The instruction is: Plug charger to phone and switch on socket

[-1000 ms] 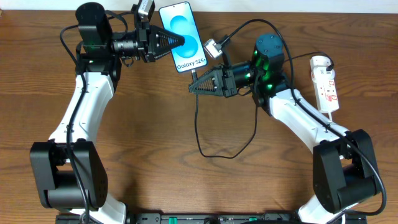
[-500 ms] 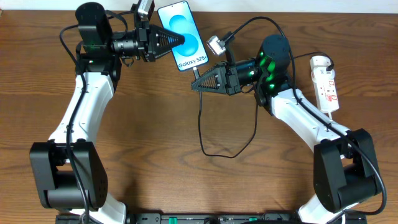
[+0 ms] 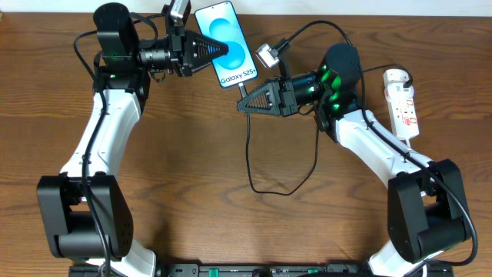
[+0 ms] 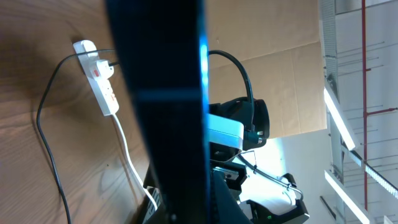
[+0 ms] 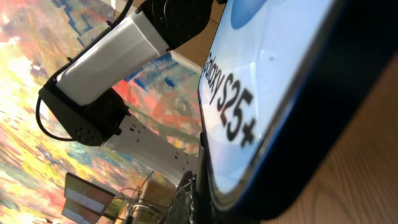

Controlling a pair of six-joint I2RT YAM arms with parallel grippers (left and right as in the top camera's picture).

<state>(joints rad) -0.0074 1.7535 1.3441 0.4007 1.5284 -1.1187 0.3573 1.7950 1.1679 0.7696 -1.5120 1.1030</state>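
Half a second motionless after edging charger (image 3: 247, 146) toward near edge of phone (image 3: 231, 31); right pincer (image 3: 240, 106) clamping charger, left pincer (image 3: 227, 51) clamping phone; insertion pending.

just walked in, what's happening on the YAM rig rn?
The left gripper has its jaws clamped on the phone, holding it screen-up. The right gripper grips the charger near its tip, right at the phone's bottom edge. Whether the tip is seated cannot be told from these views. The socket lies off on the right arm's side, with no gripper near it.
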